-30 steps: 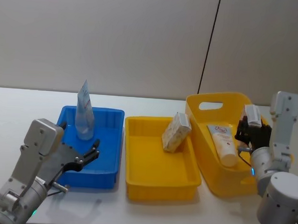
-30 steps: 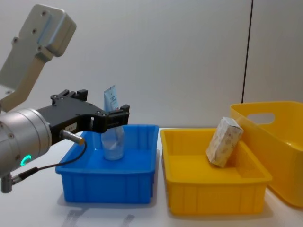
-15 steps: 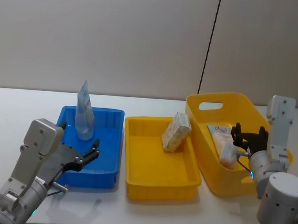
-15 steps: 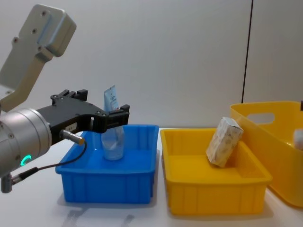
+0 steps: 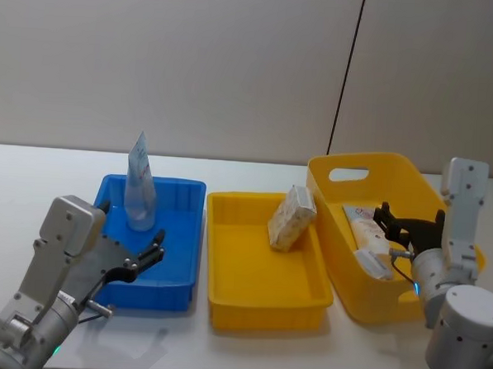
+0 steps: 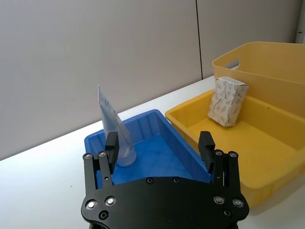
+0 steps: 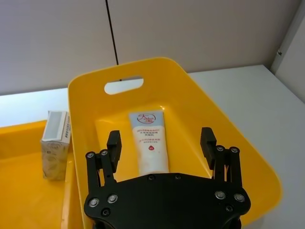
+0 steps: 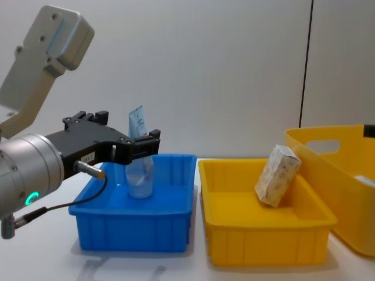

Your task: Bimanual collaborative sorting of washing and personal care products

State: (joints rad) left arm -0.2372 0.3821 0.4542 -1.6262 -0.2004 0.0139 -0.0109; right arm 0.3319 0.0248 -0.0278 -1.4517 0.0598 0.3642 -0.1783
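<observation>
A pale tube (image 5: 139,187) stands upright at the back of the blue bin (image 5: 180,268). My left gripper (image 5: 154,246) hovers open at the bin's near side, short of this tube (image 6: 114,136). A cream carton with an orange pattern (image 5: 291,218) leans against the right wall of the yellow tray (image 5: 257,305). A white tube with red print (image 5: 368,234) lies flat in the yellow basket (image 5: 355,167). My right gripper (image 5: 403,228) hangs open above that tube (image 7: 150,143), its fingers (image 7: 113,145) on either side and clear of it.
The three containers stand side by side on the white table (image 5: 32,181), blue at left, tray in the middle, tall basket with a handle slot (image 7: 124,86) at right. A grey wall closes the back. Bare table lies left of the blue bin.
My right gripper has opened over the basket, above the lying tube. The left arm, the upright tube and the carton have not moved.
</observation>
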